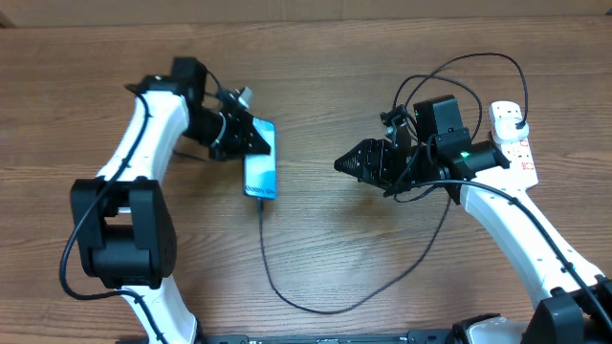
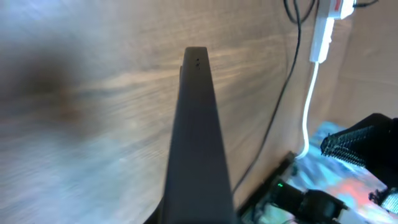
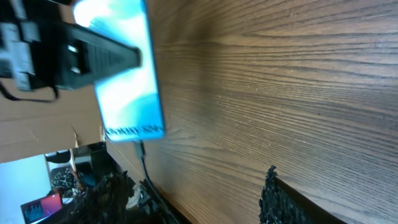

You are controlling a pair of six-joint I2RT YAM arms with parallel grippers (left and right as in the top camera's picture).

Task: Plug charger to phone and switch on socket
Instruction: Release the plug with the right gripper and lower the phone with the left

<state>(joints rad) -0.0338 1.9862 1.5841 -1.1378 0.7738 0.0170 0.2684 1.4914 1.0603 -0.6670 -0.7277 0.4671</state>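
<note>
Evidently the left gripper (image 1: 251, 136) is clamped on the upper end of the phone (image 1: 260, 170), likely to steady it. The charger (image 1: 287, 291) tip sits at its lower edge, the cable looping toward the socket (image 1: 521, 158) at far right. The right gripper (image 1: 339, 164), wide and empty, hovers between them, probably free for the switch.

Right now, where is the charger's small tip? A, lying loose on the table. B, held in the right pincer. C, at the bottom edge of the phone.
C: the charger runs up to the phone's lower edge, and the right pincer is open and apart from it.
</note>
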